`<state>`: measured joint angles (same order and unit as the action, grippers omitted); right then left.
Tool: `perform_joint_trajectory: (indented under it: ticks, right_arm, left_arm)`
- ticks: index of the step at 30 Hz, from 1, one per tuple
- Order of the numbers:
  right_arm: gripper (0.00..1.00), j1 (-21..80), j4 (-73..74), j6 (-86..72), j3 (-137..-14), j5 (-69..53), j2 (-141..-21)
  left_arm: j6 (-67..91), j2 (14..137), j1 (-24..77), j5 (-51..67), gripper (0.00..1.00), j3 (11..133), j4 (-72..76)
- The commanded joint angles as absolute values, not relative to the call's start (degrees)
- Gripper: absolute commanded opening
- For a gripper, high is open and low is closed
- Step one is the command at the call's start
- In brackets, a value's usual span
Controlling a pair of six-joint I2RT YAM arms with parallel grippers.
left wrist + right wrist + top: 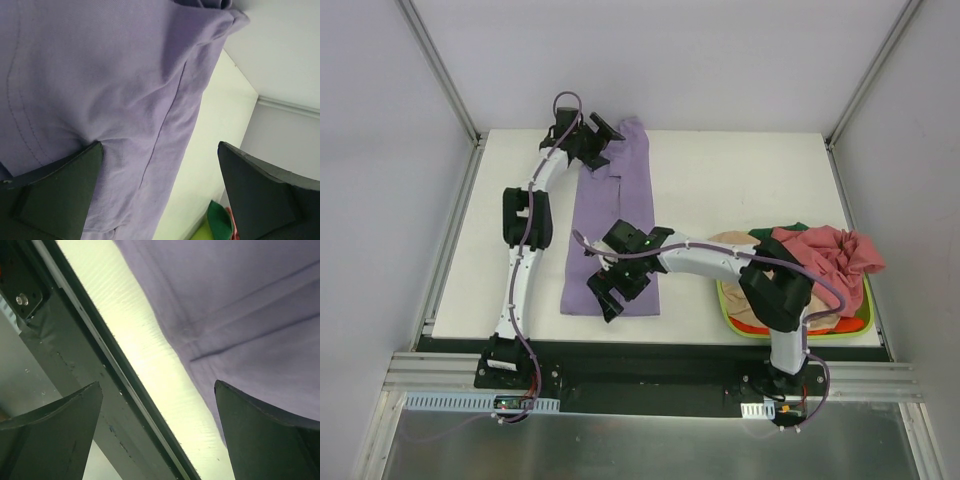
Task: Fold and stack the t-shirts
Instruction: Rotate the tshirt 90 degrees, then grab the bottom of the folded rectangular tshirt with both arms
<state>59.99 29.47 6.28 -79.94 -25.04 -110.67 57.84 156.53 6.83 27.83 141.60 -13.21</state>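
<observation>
White bench [740,190] inside pale walls. At the near edge, right pincer [607,293] wide open over the bottom hem of the purple t-shirt [620,215], flat in a long strip. Right of it, red, tan and green t-shirts [820,250] heaped in a green basket [840,332]. At the far end, left pincer [590,132] wide open over the top edge. Soft, light, floppy cloth; likely best pinched at the corners
</observation>
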Motion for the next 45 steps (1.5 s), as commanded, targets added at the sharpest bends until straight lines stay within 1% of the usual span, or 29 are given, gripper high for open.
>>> perform_joint_trajectory:
  ticks: [1,4,8,11,15,18,20,22,24,26,29,33,35,38,40,44,45]
  right_arm:
    - [0.96,59.06,31.20,6.33,-81.13,-21.62,-105.21]
    - [0.96,58.89,28.66,5.45,-78.14,-16.11,-101.09]
    - [0.96,57.66,25.15,3.70,-75.24,-7.83,-93.97]
    - [0.96,54.59,21.38,0.63,-72.35,-8.35,-89.14]
    - [0.96,50.37,17.33,-5.17,-68.92,-13.17,-86.23]
    - [0.96,48.17,16.87,-8.34,-66.63,-14.07,-84.38]
    - [0.96,47.20,17.05,-9.05,-64.79,-10.83,-82.10]
    - [0.96,47.28,18.45,-8.00,-63.55,-3.04,-77.89]
    - [0.96,47.46,17.32,-6.34,-61.19,4.53,-72.19]
    - [0.96,47.02,14.78,-5.89,-57.93,7.81,-67.70]
    - [0.96,46.41,11.26,-7.73,-53.27,8.09,-64.87]
    - [0.96,46.23,13.09,-7.21,-53.79,1.77,-66.09]
    - [0.96,47.63,12.92,-7.56,-52.56,0.62,-67.06]
    - [0.96,51.58,15.72,-8.43,-52.65,2.01,-69.86]
    - [0.96,53.43,16.35,-10.27,-51.95,2.99,-72.15]
    - [0.98,54.93,15.47,-15.10,-50.01,1.15,-75.75]
    - [0.99,54.93,15.21,-15.81,-49.66,0.62,-76.81]
  left_arm:
    - [56.33,155.48,5.98,21.53,0.99,140.63,-11.25]
    - [55.64,154.43,6.06,23.64,0.99,141.68,-10.37]
    - [51.69,148.90,6.24,23.90,0.99,141.94,-10.37]
    - [48.18,140.40,6.24,25.39,0.99,139.50,-10.46]
    - [41.67,127.48,6.33,29.26,0.99,132.74,-10.46]
    - [35.70,116.32,6.15,29.79,0.99,122.74,-12.03]
    - [31.92,108.24,6.24,29.01,0.99,113.43,-13.70]
    - [29.80,99.63,6.15,25.77,0.99,102.01,-15.28]
    - [30.23,90.57,6.24,20.86,0.99,87.61,-15.91]
    - [31.72,81.78,6.33,16.98,0.99,74.34,-15.91]
    - [36.11,69.56,6.42,12.41,0.99,55.61,-16.00]
    - [43.40,55.67,6.94,11.69,0.99,37.75,-18.45]
    - [45.08,50.56,7.82,12.22,0.99,32.28,-21.25]
    - [46.57,43.62,8.79,7.93,0.99,26.48,-29.32]
    - [47.81,41.58,8.88,6.94,0.98,23.22,-30.85]
    - [47.73,43.32,9.14,10.28,0.84,20.66,-31.37]
    - [47.64,44.11,9.23,10.28,0.83,20.31,-31.64]
